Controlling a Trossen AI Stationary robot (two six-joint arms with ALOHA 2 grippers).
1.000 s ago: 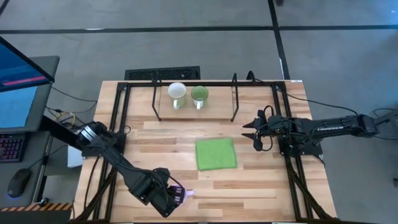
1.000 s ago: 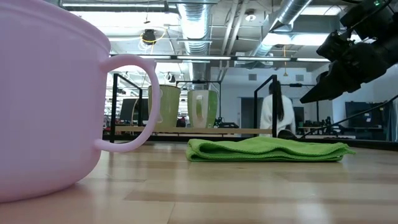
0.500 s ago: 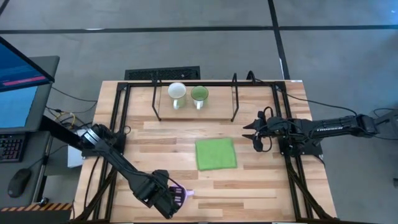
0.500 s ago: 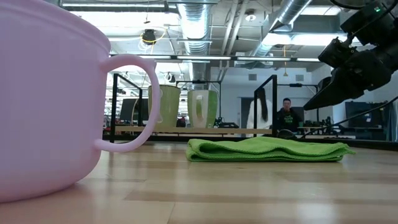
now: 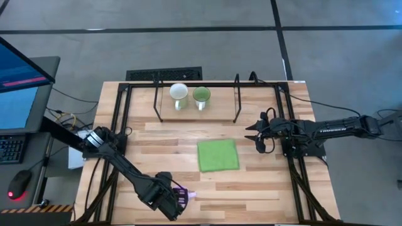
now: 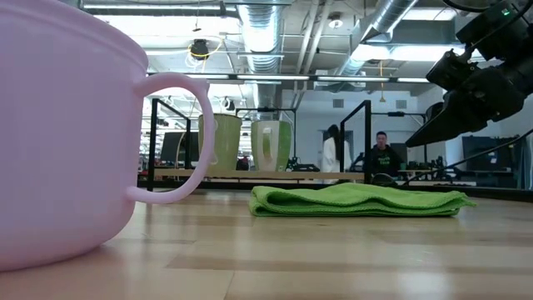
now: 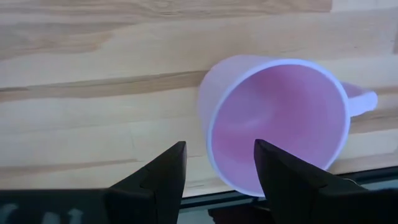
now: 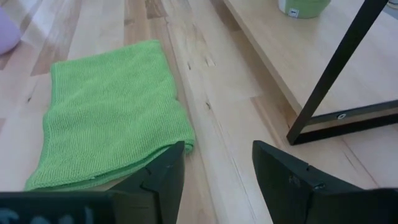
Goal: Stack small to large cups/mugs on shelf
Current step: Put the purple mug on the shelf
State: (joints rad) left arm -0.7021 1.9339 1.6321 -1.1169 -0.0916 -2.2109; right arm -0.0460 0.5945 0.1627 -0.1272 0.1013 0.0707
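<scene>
High view: wooden slatted desk [image 5: 264,188]. Shelf [image 5: 217,113] sits at the far edge, a light board inside black wire uprights. On it, white mug [image 5: 179,93] and green mug [image 5: 201,95] stand side by side, upright, openings up, close together but whether they touch is unclear. Green cloth [image 5: 218,154] lies flat mid-desk, well apart from the shelf. Left hand [image 5: 179,198] is down at the near edge, directly over the pink mug [image 5: 186,194]; only a sliver of the mug shows past the arm. Right hand [image 5: 252,134] hovers off the cloth's right side, near the shelf's right upright, holding nothing.

Low view: pink mug [image 6: 75,133] fills the left of frame, upright on the desk, pale glossy pink, loop handle pointing toward the cloth [image 6: 358,200]. Both shelf mugs stand upright beyond it: white mug [image 6: 218,142] and green mug [image 6: 273,145]. Right arm hangs dark at upper right, above the desk. People in the room behind.

Left wrist view: looking down into the pink mug [image 7: 280,127], empty, thin rim, handle on the side away from the hand. Left hand [image 7: 217,168] fingers spread apart, one over the mug's opening and one outside its wall, nothing gripped; contact with the rim unclear.

Right wrist view: right hand [image 8: 214,168] fingers parted, empty, above the cloth's [image 8: 112,112] edge. Shelf board [image 8: 298,59] and one black upright ahead.
</scene>
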